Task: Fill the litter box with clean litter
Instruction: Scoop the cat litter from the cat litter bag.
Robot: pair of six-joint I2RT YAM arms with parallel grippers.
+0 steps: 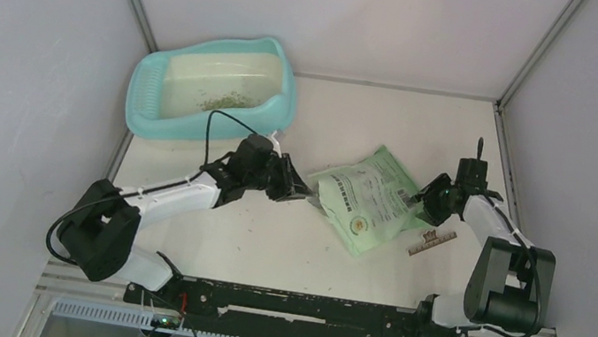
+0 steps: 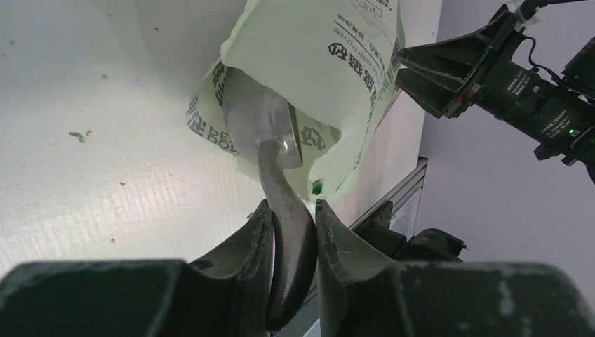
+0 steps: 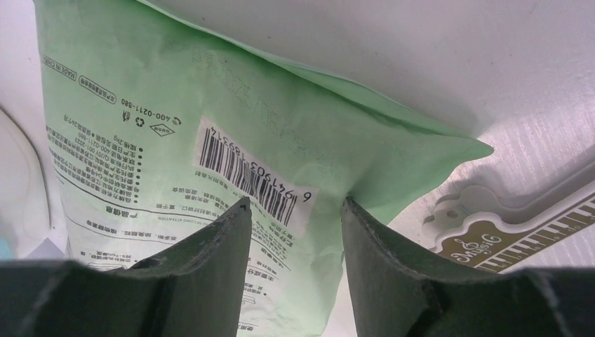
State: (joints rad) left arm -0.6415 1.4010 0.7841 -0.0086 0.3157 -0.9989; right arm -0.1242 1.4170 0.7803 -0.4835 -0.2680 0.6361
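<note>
Smooth turquoise plastic litter box (image 1: 194, 129) is placed at far left of table (image 1: 266, 244), long axis left to right, slotted ledge at left end, some pale granular litter (image 1: 229, 102) inside, curved metal scoop (image 2: 256, 119) is clamped by left gripper (image 2: 291, 207), bowl inside green printed bag (image 2: 330, 42), right gripper (image 3: 293, 207) jaws are partly closed over bag.

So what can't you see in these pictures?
Left wrist view: the scoop goes into the bag, so what it holds is hidden.
Right wrist view: whether the right gripper pinches the bag; its fingers cover the contact.
Top view: litter grains in the litter box are too small to count.
</note>
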